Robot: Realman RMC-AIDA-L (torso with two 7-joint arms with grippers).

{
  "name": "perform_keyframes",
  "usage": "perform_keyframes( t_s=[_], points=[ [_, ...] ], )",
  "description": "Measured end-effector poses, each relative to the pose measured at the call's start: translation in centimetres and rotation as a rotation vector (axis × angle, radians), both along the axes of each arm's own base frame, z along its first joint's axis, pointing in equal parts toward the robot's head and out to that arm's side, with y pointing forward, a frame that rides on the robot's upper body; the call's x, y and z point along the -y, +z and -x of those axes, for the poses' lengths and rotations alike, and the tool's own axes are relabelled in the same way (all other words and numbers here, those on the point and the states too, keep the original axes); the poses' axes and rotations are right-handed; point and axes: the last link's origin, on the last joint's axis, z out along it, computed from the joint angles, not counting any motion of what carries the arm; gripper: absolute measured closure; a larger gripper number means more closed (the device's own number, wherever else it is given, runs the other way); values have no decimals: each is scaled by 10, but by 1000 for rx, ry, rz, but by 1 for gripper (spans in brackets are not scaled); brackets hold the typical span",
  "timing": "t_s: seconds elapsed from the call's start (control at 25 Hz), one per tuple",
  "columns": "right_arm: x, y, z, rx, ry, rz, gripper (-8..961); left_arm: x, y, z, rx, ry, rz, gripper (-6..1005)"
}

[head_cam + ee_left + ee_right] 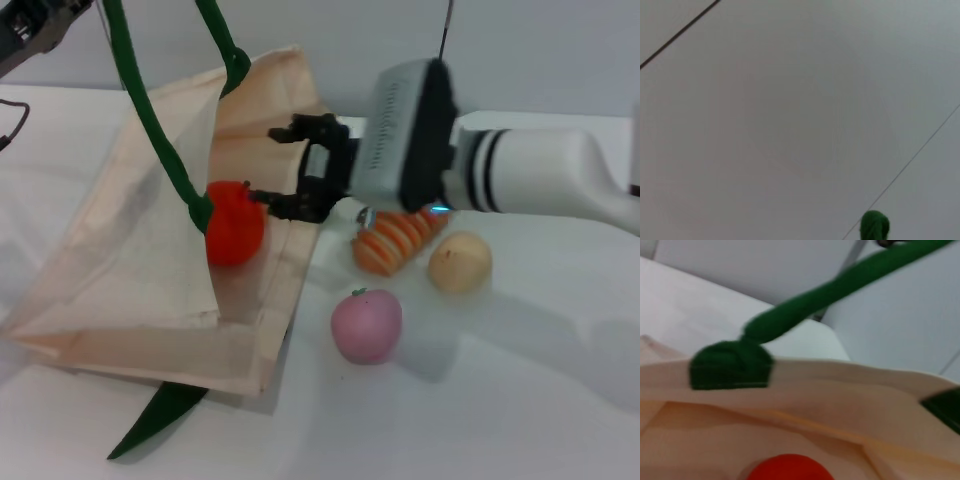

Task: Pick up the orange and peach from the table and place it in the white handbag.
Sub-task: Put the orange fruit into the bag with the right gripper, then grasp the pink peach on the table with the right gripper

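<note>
- Your right gripper [285, 168] hangs at the mouth of the bag with its black jaws spread and nothing between them; the bright orange-red round orange [235, 223] sits just off its fingertips at about 8 o'clock.
- That orange rests inside the opening of the large cream-beige cloth white handbag [140, 270]; the right wrist view shows its top [790, 467] just below the bag's rim.
- The dark green strap handle [150, 110] rises toward 12 o'clock, where your left gripper [30, 30] is; you cannot tell from here how its jaws stand.
- The pale pink rounded peach [366, 325] waits on the white table [520, 400], at about 5 o'clock from the right gripper and just outside the bag's edge.
- A ridged orange-and-cream striped item [395, 240] and a pale tan-yellow ball [460, 262] lie close to the peach at its 12 to 1 o'clock.
- Risks: the orange lies near the lip, so a brush from your retreating fingers or a slackened strap could roll it out; reaching for the peach, you could knock its neighbours.
</note>
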Motion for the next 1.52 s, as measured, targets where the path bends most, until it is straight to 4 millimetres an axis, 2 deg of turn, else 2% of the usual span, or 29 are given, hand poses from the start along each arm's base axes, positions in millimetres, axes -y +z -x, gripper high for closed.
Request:
perform_keyframes(
  t_s=[0.36, 0.52, 0.64, 0.72, 0.92, 1.32, 1.52],
  points=[
    [-8, 49, -45, -136, -139, 39, 190, 2, 4, 8, -11, 27, -8, 878],
    [4, 81, -69, -191, -195, 135, 191, 2, 5, 9, -12, 29, -9, 878],
    [15, 94, -82, -172, -241, 220, 191, 2, 5, 9, -13, 29, -9, 877],
    [23, 95, -89, -138, -272, 274, 192, 3, 6, 10, -14, 31, -10, 877],
    [35, 81, -97, -47, -332, 359, 191, 4, 8, 13, -18, 38, -13, 877],
    [42, 63, -100, 43, -378, 412, 192, 2, 3, 17, -22, 73, -8, 878],
    [42, 49, -94, 85, -371, 418, 191, 1, 3, 18, -24, 74, -7, 877]
  ],
)
